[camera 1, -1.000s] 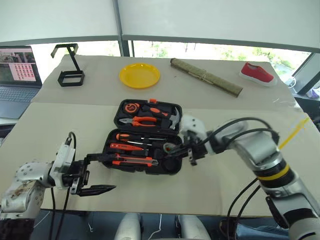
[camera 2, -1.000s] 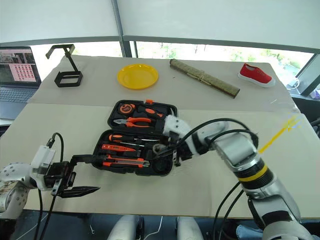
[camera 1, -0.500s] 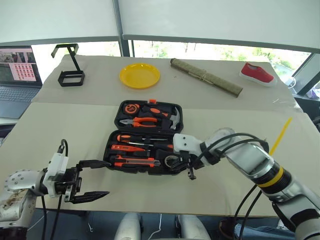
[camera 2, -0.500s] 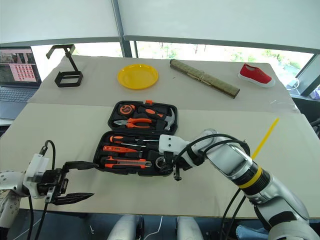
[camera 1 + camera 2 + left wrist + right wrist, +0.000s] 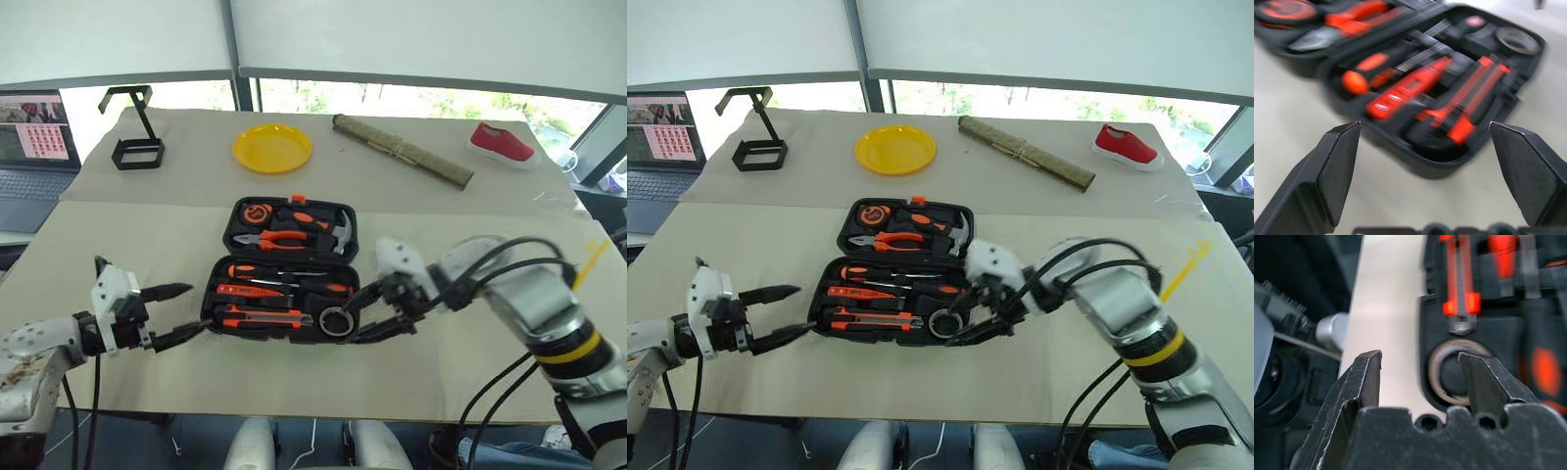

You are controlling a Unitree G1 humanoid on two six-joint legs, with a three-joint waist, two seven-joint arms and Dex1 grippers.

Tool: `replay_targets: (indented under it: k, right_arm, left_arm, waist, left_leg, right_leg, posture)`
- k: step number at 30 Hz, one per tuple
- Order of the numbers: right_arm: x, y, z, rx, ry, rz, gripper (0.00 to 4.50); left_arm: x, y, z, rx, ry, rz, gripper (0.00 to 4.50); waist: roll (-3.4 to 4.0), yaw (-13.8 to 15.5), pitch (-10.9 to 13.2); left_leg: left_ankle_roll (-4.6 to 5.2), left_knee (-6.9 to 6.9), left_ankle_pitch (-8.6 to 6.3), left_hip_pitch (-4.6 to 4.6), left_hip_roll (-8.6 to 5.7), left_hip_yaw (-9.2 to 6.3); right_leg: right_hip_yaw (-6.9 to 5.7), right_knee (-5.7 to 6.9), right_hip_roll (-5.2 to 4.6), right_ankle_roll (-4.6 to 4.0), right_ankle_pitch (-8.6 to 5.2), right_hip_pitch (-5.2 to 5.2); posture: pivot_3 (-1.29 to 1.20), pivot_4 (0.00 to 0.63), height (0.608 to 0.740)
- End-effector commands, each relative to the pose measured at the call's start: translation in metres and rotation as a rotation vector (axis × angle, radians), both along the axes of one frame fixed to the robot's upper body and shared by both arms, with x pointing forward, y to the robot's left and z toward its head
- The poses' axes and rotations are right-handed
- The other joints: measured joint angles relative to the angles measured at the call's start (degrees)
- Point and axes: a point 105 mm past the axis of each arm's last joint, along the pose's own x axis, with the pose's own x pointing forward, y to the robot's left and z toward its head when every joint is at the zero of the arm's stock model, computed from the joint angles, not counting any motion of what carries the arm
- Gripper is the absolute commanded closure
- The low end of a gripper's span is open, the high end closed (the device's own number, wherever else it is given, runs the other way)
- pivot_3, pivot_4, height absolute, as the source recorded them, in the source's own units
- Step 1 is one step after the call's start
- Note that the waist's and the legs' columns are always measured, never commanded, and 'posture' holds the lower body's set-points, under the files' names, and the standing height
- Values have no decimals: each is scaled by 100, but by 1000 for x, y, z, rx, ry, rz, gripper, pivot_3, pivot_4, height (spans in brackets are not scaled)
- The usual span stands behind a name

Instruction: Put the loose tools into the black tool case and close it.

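Note:
The black tool case [image 5: 228, 235] lies open in the middle of the table. Its near half holds a black-and-orange screwdriver [image 5: 257, 271], an all-orange tester [image 5: 245, 291], the orange-black utility knife [image 5: 266, 316] and the grey roll [image 5: 335, 321] at the right corner. My left gripper [image 5: 177, 313] is open just left of the case, pointing at it, and the left wrist view shows the knife [image 5: 1469, 105] between its fingers [image 5: 1337, 161]. Just right of the roll, my right gripper [image 5: 372, 315] is open and empty; the roll [image 5: 1449, 377] sits in its recess.
Pliers [image 5: 279, 238] and a hammer [image 5: 335, 229] lie in the case's far half. Across the back of the table stand a black wire stand [image 5: 135, 137], a yellow plate [image 5: 272, 148], a rolled mat [image 5: 404, 151] and a red shoe [image 5: 502, 143]. A laptop [image 5: 34, 147] is at far left.
My right gripper has opened, left the grey roll in the case and drawn back to the right. My left gripper has swung up and forward to the case's left edge.

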Motion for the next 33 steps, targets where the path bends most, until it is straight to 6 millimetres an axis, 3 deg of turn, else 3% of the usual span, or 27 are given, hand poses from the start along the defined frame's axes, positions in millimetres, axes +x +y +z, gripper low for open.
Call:
replay_targets:
  k: [1,3,8,10,15,18,26,33]
  right_arm:
    - [35,-23,-1,77,-129,-187,1735]
    - [51,-28,-7,97,-199,-256,2118]
    - [74,-24,-27,71,-349,-294,3952]
    - [82,-17,-30,94,-375,-315,4492]
    - [97,-7,-41,69,-418,-328,4492]
    - [98,3,-41,89,-422,-305,4492]
    - [80,4,-47,107,-372,-244,4492]
    - [65,-2,-49,112,-339,-253,4492]
  left_arm:
    - [23,13,6,-8,-41,143,1460]
    - [34,11,2,4,-24,182,2173]
    - [54,-13,-15,24,24,177,4101]
    - [64,-22,-22,51,22,180,4500]
    - [91,-36,-29,122,-1,170,4500]
    - [92,-50,-33,155,-7,93,4500]
    - [71,-68,-42,107,63,-74,4500]
    - [49,-74,-48,77,95,-98,4500]
  waist:
    - [-1,-6,0]
    - [-2,-12,0]
    - [-2,-29,0]
    - [-2,-30,0]
    - [-2,-16,1]
    - [-2,-8,1]
    - [0,-16,0]
    - [0,-14,0]
  left_leg:
    - [0,0,0,1,-2,1]
    - [-2,0,1,3,-4,5]
    - [-4,1,2,-3,-5,7]
    - [-4,1,3,-4,-5,8]
    - [-10,6,7,-1,-12,8]
    - [-10,10,6,-2,-15,7]
    - [-9,10,6,-1,-14,6]
    - [-6,10,3,-3,-13,5]
  right_leg:
    - [1,0,-2,0,0,1]
    - [4,1,-2,0,0,3]
    - [7,8,0,0,1,-7]
    - [7,8,-1,0,2,-7]
    - [10,39,-2,-1,2,-12]
    - [10,43,-5,-1,2,-12]
    - [9,51,-6,0,2,-8]
    - [8,50,-8,3,2,-2]
  posture:
    - [0,150,740]
    - [0,150,740]
    - [0,150,740]
    - [0,150,740]
    - [0,150,740]
    - [0,150,740]
    - [0,150,740]
    - [0,150,740]
